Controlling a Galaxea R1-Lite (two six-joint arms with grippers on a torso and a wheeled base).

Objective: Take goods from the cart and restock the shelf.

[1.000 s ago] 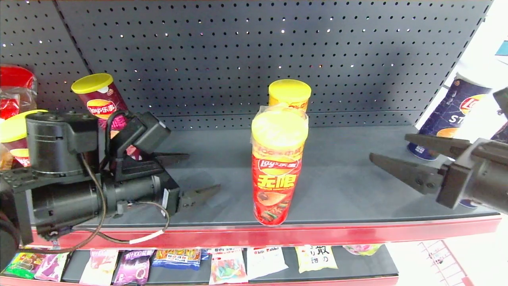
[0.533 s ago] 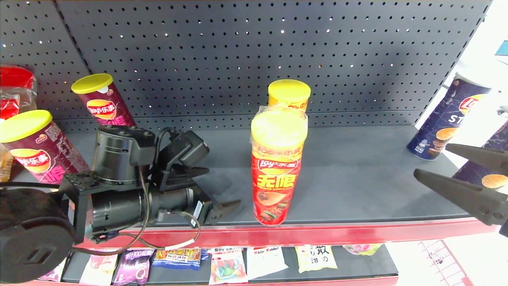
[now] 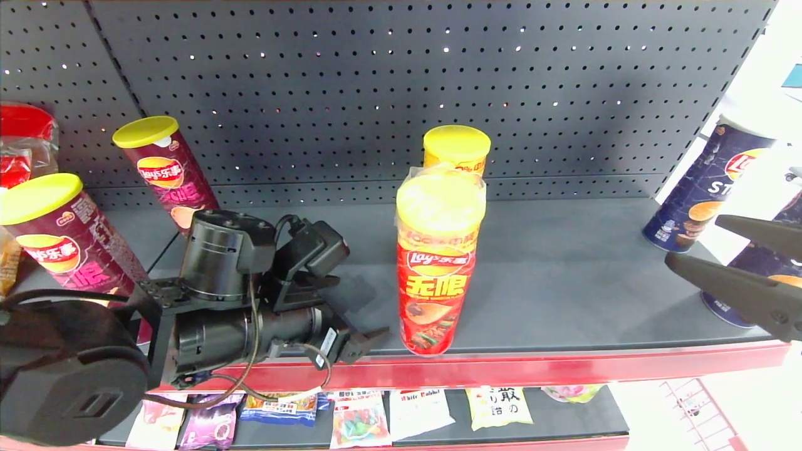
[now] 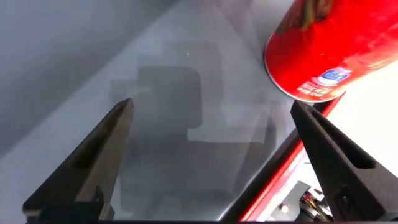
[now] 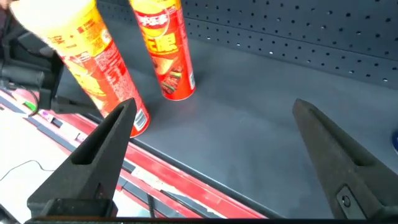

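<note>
A red chip can [image 3: 435, 269] with a yellow lid stands at the front edge of the grey shelf [image 3: 564, 275], and a second one [image 3: 457, 149] stands right behind it. My left gripper [image 3: 351, 310] is low over the shelf, just left of the front can, open and empty. In the left wrist view the left gripper [image 4: 211, 118] frames bare shelf, with the can's base [image 4: 329, 50] to one side. My right gripper [image 3: 695, 241] hangs open and empty at the shelf's right end. In the right wrist view both cans [image 5: 99, 68] [image 5: 168, 50] lie beyond the right gripper [image 5: 214, 107].
Two maroon cans [image 3: 56, 238] [image 3: 166, 166] stand at the left, and blue cans [image 3: 708, 181] at the right end. A pegboard wall [image 3: 376, 94] backs the shelf, which has a red front lip [image 3: 564, 363]. Snack packets [image 3: 357, 416] fill the shelf below.
My left arm has swung right along the shelf front, ending close to the front red can. My right gripper has drawn back to the right. Both stayed open.
</note>
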